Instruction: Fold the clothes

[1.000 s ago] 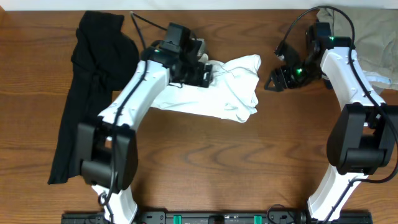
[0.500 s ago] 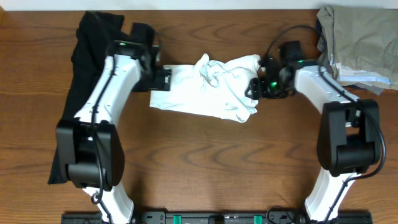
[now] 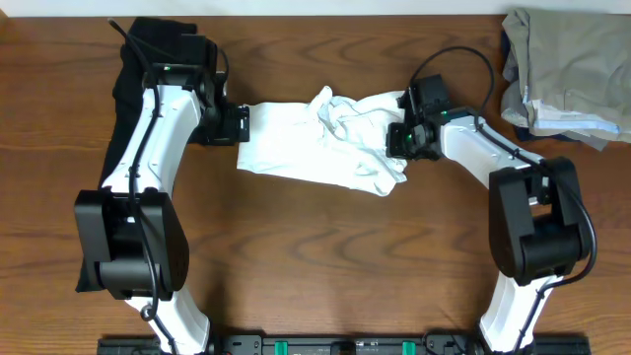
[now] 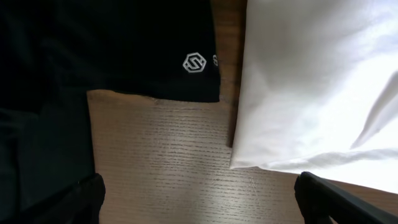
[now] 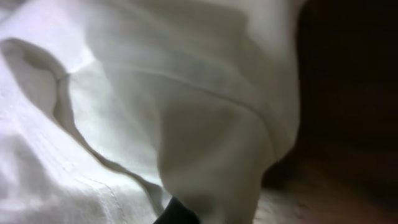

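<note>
Two arms have changed since half a second ago: my left one has slid back toward the counter's left side, and my right one has closed in on the cloth.

Far left, the black garment (image 3: 138, 44) lies in a long strip down the counter (image 3: 325, 256). My left arm reaches up and over it, elbow high, wrist turned to the right. The left pincer (image 3: 242, 123) is spread wide and holds nothing. It sits just off the left edge of the white shirt (image 3: 296, 153), where a moment ago it was hovering above that edge.

The left wrist view gives me what the overhead cannot: a small white logo (image 4: 194, 62) at the corner of the black garment, bare wood between my spread fingers (image 4: 81, 199), and a thin strip of wood between the black hem and the shirt's edge.

The shirt lies across the middle of the counter, flat on the left, bunched and rumpled on the right.

My right arm lies low, forearm angled up and left. The right pincer (image 3: 402, 138) is now pressed together on the shirt's rumpled right edge. Its wrist view is filled with white folds and a seam, too close to show more.

Far right, a pile of pale garments (image 3: 562, 69) sits in the top corner, well apart.
</note>
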`<state>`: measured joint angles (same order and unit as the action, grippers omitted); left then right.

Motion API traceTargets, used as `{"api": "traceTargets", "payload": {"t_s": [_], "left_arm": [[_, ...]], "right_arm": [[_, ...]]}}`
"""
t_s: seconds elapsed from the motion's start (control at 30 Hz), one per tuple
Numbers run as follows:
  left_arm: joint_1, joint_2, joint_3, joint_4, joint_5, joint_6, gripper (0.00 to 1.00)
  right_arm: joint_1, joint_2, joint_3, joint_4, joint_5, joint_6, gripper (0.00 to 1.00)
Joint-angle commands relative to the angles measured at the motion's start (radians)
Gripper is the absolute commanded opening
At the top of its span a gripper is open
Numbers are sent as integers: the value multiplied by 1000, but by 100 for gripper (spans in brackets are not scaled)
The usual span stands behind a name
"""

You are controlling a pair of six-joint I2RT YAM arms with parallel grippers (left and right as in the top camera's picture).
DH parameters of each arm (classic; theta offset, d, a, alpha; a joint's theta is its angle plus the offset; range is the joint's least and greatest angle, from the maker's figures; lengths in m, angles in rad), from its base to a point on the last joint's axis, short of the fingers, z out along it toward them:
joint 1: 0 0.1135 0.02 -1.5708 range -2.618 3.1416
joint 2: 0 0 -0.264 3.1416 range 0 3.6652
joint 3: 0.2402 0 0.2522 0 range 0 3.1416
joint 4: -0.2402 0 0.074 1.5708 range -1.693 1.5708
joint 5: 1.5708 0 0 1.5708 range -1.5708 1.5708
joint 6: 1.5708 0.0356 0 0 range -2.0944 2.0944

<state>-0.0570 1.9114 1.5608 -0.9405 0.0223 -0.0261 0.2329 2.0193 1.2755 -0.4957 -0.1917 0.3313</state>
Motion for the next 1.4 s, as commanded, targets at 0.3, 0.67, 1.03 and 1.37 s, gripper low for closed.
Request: {"api": "traceTargets", "payload": {"t_s": [0.3, 0.67, 1.03, 1.37], "left_arm": [[66, -6, 14, -77, -61, 3, 98], [114, -6, 14, -82, -60, 3, 98], [114, -4, 11, -65, -57, 3, 98], [113, -3, 1, -49, -48, 3, 98]], "right_arm": [[-347, -169, -11, -92, -196, -184, 1], [-201, -359, -2, -105, -250, -266, 1], [205, -302, -2, 188, -29, -197, 1], [303, -116, -2, 306, 5, -198, 1]]}}
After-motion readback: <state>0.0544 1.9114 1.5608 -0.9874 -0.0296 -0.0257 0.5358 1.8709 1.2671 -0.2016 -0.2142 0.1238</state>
